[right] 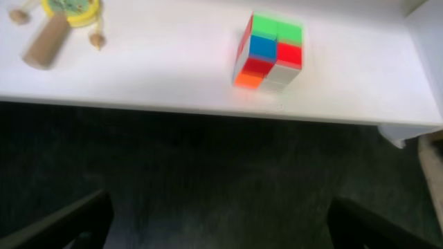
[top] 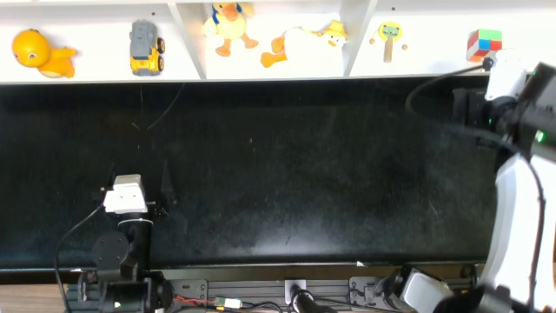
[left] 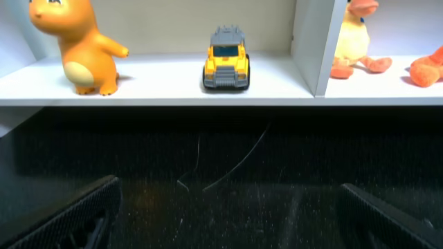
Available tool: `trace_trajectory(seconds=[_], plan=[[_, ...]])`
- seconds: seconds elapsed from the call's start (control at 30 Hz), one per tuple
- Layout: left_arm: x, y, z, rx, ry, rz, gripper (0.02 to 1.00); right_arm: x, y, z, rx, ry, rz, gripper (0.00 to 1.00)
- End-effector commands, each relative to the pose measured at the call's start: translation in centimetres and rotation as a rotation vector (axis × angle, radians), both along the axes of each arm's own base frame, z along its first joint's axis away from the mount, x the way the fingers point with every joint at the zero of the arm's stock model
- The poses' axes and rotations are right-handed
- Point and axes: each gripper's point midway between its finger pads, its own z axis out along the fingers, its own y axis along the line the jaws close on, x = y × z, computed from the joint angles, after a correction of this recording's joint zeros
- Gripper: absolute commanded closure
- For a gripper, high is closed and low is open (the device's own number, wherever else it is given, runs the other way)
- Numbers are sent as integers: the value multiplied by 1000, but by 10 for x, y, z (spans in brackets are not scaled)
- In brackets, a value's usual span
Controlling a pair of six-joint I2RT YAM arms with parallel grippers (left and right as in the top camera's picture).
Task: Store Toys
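Our right pincer [right: 218, 216] hangs wide open with nothing in it. The colour cube puzzle [right: 268, 52] sits just ahead of it on the white shelf [right: 159, 69], apart from both fingers, so we'd call that one stored. The wooden rattle drum [right: 66, 17] lies off to one side in the same bay. Our left pincer [left: 228, 204] is open and empty too, low over the black mat [left: 221, 159], with the yellow toy truck [left: 225, 59] and orange dinosaur figure [left: 79, 45] well ahead, shelved.

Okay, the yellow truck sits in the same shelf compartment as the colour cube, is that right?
Not quite. The yellow truck shares its compartment with the orange figure, as the left wrist view shows. The colour cube stands in another one.
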Motion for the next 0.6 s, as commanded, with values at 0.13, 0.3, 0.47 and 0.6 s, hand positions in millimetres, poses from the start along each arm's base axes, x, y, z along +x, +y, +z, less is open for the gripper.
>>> trace_trajectory(seconds=[0.13, 0.3, 0.47, 0.6], plan=[[0, 0, 0, 20, -7, 1, 20, -10, 82, -2, 14, -164, -6, 5], [0, 0, 0, 20, -7, 1, 20, -23, 134, -15, 126, -318, 52, 5], [0, 0, 0, 20, -7, 1, 20, -48, 139, -25, 216, -464, 34, 5], [0, 0, 0, 20, -7, 1, 20, -67, 139, -34, 225, -520, 40, 5]])
